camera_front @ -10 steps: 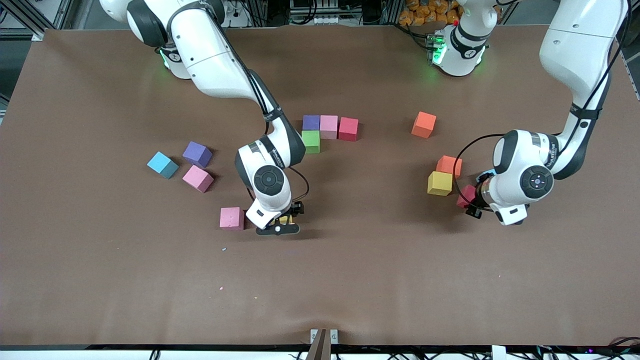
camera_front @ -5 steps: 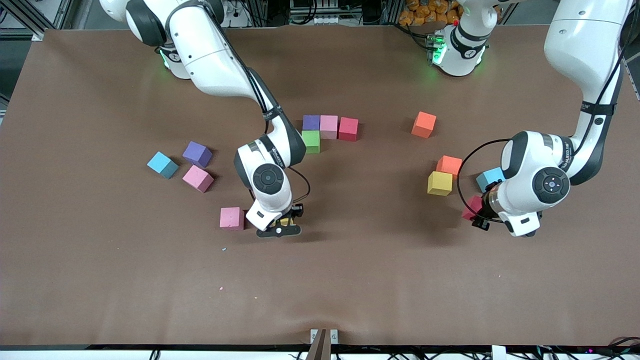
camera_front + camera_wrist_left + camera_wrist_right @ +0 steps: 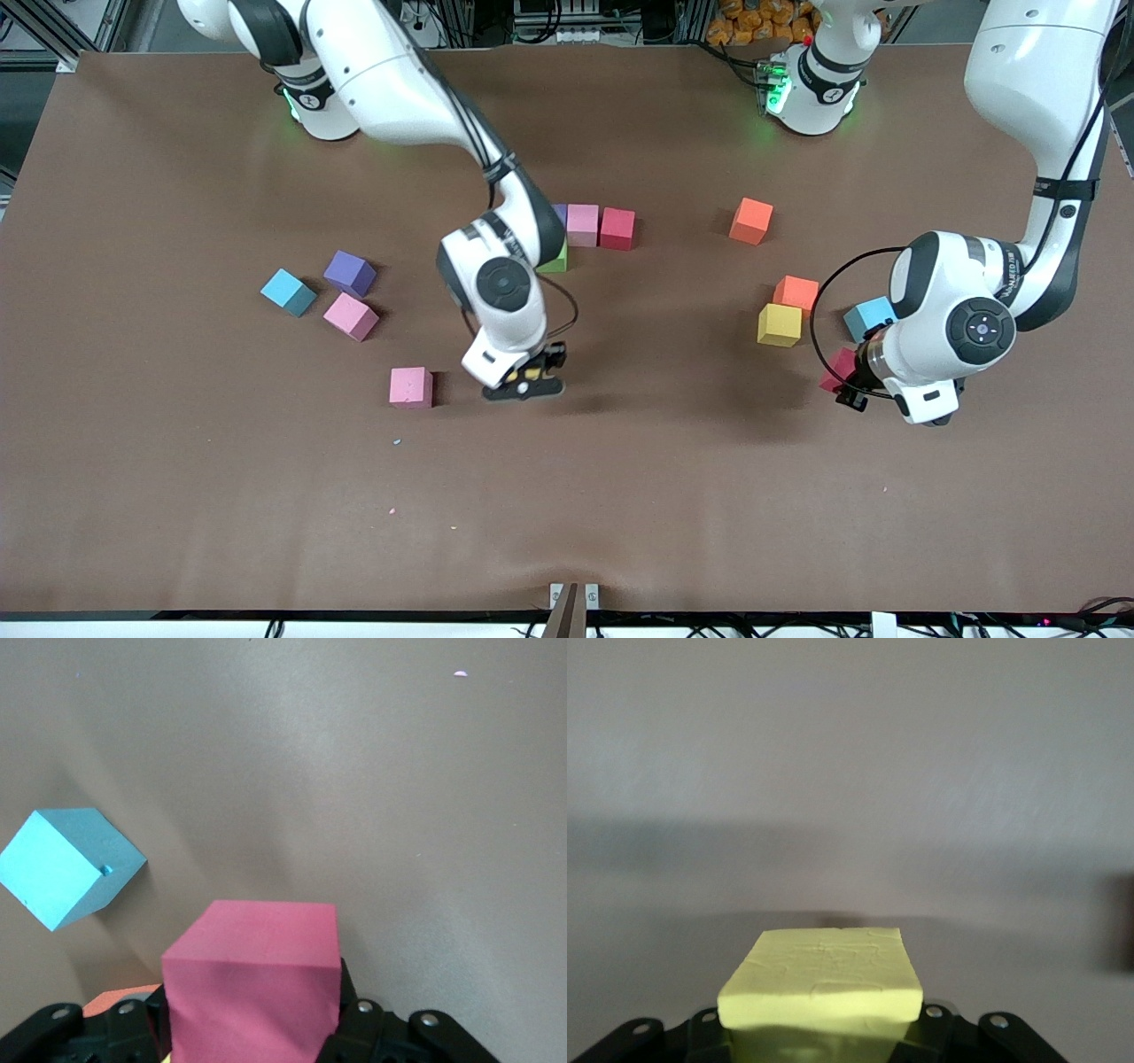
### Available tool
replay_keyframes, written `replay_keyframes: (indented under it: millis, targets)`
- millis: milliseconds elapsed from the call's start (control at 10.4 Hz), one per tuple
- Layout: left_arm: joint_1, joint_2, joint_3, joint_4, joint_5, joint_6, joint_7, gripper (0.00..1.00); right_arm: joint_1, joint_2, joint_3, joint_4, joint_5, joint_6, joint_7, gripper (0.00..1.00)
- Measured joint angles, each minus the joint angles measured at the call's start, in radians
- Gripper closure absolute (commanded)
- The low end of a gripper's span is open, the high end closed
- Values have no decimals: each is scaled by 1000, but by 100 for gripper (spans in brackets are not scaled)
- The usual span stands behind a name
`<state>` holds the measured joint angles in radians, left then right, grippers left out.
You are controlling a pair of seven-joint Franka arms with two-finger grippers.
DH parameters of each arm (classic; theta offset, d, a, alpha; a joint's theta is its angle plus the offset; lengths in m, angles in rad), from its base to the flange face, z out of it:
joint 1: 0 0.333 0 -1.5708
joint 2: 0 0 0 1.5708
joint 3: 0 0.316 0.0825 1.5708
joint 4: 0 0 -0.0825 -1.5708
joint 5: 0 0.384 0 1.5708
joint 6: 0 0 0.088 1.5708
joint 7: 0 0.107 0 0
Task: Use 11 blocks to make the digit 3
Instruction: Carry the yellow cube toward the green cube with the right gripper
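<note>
This is a robotics lab. Two white Franka arms are bolted at one edge of a wide table (image 3: 177, 496) covered with a plain brown sheet, their bases glowing green. Past that edge stand aluminium framing profiles (image 3: 53, 27), cable bundles and power strips (image 3: 567, 18). Foam cubes in many colours (image 3: 410, 387) lie scattered on the sheet as test pieces, and a camera mount (image 3: 573, 602) sits at the nearest edge.
</note>
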<state>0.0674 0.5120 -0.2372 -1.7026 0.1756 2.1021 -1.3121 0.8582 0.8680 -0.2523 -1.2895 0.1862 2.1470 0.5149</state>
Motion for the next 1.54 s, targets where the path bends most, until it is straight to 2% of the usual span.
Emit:
replay_keyframes:
  millis: [192, 385, 769, 1058, 1250, 1538]
  targets:
    - [-2, -1, -1, 25, 0, -17, 16, 100, 56, -11, 0, -19, 0, -38, 56, 72]
    - [-11, 0, -1, 32, 0, -21, 23, 100, 98, -38, -1, -92, 0, -24, 70, 72]
    - [-14, 0, 0, 44, 0, -29, 33, 100, 163, -137, 0, -336, 0, 157, 113, 72]
    - [-14, 0, 0, 58, 0, -45, 38, 100, 206, -173, 1, -435, 0, 234, 162, 72]
    - [-14, 0, 0, 71, 3, -54, 40, 100, 219, -184, -1, -477, 0, 288, 180, 72]
    - [-14, -8, 0, 84, 3, -66, 71, 100, 219, -186, 0, -482, 0, 295, 181, 72]
